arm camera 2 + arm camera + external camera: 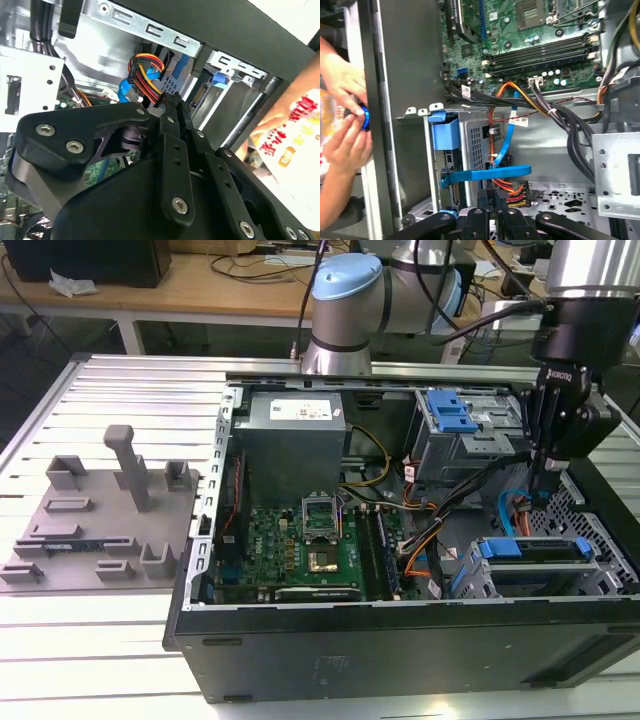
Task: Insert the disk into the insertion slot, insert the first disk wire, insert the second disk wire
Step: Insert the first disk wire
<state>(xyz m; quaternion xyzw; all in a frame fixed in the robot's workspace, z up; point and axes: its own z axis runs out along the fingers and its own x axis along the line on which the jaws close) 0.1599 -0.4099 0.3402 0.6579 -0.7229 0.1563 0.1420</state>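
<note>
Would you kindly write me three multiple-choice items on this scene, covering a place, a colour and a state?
1. Where is the gripper? A) over the grey fixtures B) inside the computer case C) on the wooden desk
2. The flat cable in the first wrist view is: A) blue B) green C) white
3. The case's upward side is: A) shut B) taped over C) open

1 B: it hangs within the case walls. 2 A: plainly blue. 3 C: the motherboard lies exposed.
</note>
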